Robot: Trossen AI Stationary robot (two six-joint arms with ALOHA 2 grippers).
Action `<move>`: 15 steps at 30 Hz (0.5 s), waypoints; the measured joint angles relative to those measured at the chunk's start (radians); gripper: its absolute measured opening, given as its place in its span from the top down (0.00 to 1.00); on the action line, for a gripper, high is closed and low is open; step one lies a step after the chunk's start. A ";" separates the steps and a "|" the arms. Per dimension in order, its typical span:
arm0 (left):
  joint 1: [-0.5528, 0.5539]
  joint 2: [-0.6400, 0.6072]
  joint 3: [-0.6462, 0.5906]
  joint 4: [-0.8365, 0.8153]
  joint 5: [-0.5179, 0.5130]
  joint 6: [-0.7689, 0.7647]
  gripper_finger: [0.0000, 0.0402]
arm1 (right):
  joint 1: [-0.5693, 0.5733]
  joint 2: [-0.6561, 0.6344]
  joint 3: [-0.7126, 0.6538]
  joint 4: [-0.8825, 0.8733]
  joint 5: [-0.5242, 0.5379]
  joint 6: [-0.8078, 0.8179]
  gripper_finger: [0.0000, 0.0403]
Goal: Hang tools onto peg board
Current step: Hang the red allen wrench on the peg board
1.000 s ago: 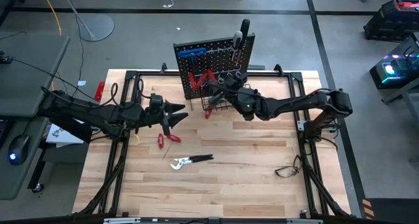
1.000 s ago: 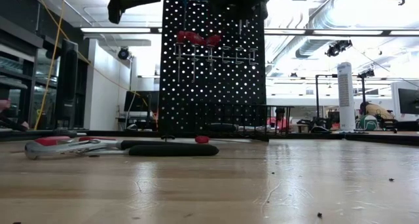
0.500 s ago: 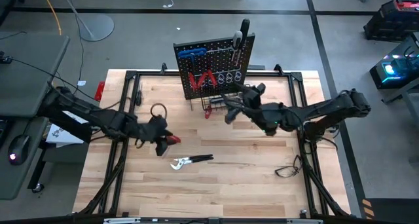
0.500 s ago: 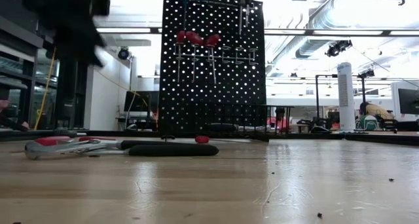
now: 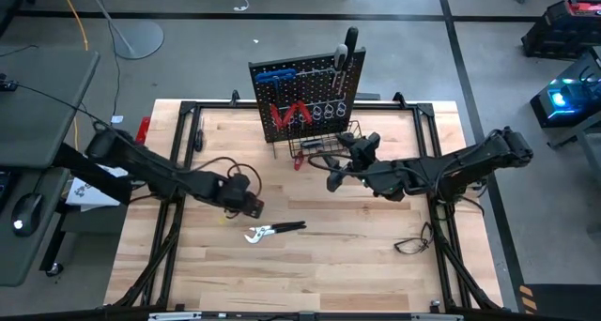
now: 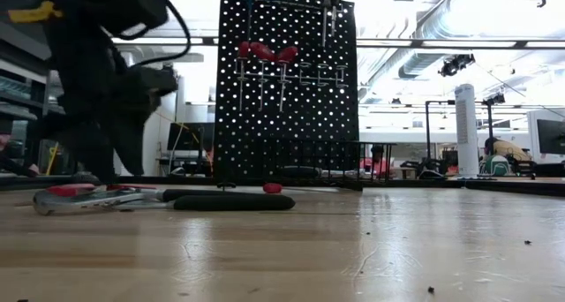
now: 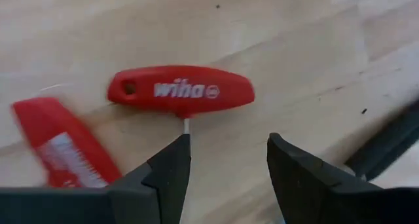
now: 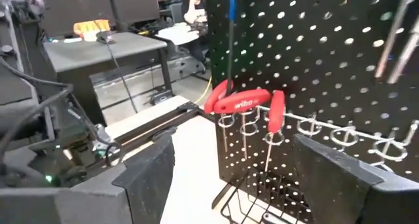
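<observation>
The left gripper (image 5: 252,205) is hanging low over the wooden table (image 5: 357,255), left of centre, with its fingers (image 7: 171,164) partly open and holding nothing. In the left wrist view a red T-handled key (image 7: 181,91) is lying flat on the wood just beyond the fingertips, its thin shaft pointing back into the gap between them, and a second red tool (image 7: 62,143) is lying just beside it. Near the gripper, toward the front edge, silver pliers (image 5: 272,231) are resting on the table.

The right gripper (image 5: 340,171) is hovering in front of the peg board (image 5: 305,96), which is standing upright at the back of the table. Its fingers (image 8: 147,168) are also partly open and empty. On the board, red T-handled keys (image 8: 239,101) are hanging with their shafts through a row of metal rings (image 8: 327,133), blue keys (image 5: 275,75) are hanging higher up, and a black wire basket (image 5: 319,145) is sitting at the board's foot
</observation>
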 joint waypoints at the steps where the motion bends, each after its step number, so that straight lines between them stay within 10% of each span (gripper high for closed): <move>1: 0.000 0.024 0.012 0.000 -0.007 0.000 0.56 | 0.000 0.000 0.000 0.000 -0.008 0.000 0.28; 15: -0.010 0.134 0.097 -0.094 -0.028 -0.031 0.67 | -0.006 0.000 0.000 -0.009 -0.074 -0.045 0.28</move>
